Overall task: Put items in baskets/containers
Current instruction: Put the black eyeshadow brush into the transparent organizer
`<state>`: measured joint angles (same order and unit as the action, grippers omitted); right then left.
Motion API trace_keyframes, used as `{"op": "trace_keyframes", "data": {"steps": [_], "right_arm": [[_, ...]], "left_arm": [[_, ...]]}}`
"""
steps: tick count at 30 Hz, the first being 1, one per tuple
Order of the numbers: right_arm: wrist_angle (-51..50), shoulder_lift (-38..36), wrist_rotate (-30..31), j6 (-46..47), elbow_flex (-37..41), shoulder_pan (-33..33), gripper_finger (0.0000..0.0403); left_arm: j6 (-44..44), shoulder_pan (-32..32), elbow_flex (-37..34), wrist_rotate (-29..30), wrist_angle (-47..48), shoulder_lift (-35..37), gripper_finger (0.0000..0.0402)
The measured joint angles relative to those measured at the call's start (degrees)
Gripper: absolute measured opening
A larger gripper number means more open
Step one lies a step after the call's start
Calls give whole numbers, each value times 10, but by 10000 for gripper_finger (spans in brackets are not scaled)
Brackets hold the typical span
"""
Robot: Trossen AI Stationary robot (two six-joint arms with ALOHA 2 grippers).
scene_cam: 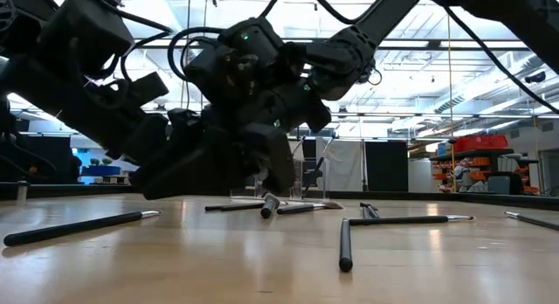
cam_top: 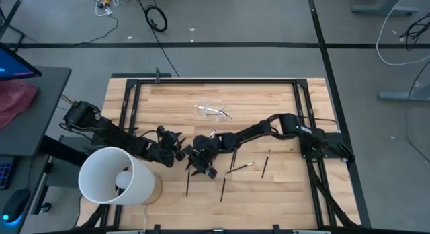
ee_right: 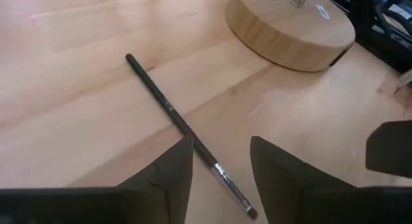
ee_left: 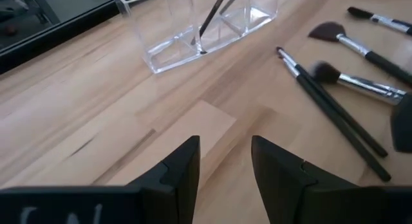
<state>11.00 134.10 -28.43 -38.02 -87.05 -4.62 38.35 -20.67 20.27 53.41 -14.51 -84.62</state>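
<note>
High view had both arms meeting over the middle of the wooden table (cam_top: 282, 187), the left gripper (cam_top: 176, 145) and right gripper (cam_top: 200, 163) close together near the front-center. Left wrist view showed the left gripper's (ee_left: 225, 166) two dark fingers (ee_left: 183, 169) parted with bare wood between them, holding nothing; ahead of it sat the clear plastic holder (ee_left: 193, 31) with two thin brushes (ee_left: 215, 18) leaning inside, and several loose makeup brushes (ee_left: 335, 102) lay on the wood beside it. Right wrist view showed the right gripper (ee_right: 220, 166) with fingers apart, low over a dark slim brush (ee_right: 177, 124) with silvery ferrule lying flat on the table, its ferrule end running between the fingertips; contact couldn't be told. A round wooden base (ee_right: 290, 28) sat beyond. High view put the holder (cam_top: 213, 111) toward the table's far middle, well apart from both grippers, more brushes (cam_top: 242, 167) scattered on the right-front area, and a large white lamp (cam_top: 115, 176) at the front-left corner. Low view showed brushes (scene_cam: 83, 225) lying flat across the tabletop under the arms.
</note>
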Motion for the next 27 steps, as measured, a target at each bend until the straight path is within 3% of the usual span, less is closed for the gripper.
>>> {"op": "trace_keyframes", "data": {"steps": [4,9,14,20,27], "right_arm": [[0,0,-35,-28,0,5,148],[17,25,-36,-43,0,4,146],[51,39,-32,0,0,13,146],[11,40,-37,17,-3,26,142],[-30,38,-40,-11,-3,27,71]], "left_arm": [[0,0,0,2,3,0,144],[-2,0,0,2,4,0,144],[0,0,0,2,2,0,144],[-1,0,0,2,3,0,144],[-1,0,0,-1,3,0,144]]}}
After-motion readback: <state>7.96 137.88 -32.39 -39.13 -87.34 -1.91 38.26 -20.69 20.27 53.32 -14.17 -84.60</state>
